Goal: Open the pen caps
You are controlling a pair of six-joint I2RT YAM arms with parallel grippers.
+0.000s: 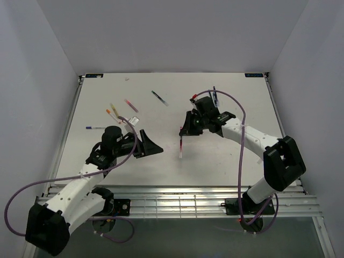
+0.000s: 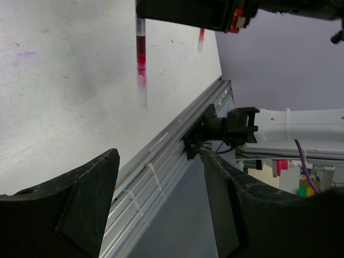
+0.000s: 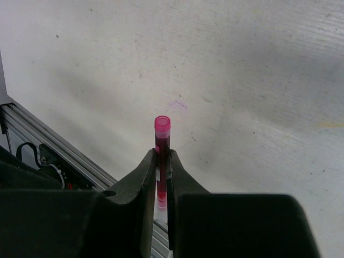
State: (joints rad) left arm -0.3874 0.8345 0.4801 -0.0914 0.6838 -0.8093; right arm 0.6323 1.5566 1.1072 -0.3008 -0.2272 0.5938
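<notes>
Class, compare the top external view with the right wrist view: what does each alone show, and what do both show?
Top external only: the whole left gripper, open, plus the black pen and pink pen lying on the table. Right wrist only: a faint purple mark on the table. Both: the right gripper shut on the red pen.

**Top external view:** set high above and behind the arm bases, looking down and forward over the whole worktop (image 1: 215,166) to its far edge.

**Left wrist view:** low and close behind the left gripper (image 2: 159,158), facing rightward along the worktop's near edge and its rail (image 2: 177,140).

**Right wrist view:** close behind the right gripper (image 3: 162,161), looking down on bare worktop.

All three views share the red pen (image 1: 181,146) (image 2: 141,59) (image 3: 162,141).
</notes>
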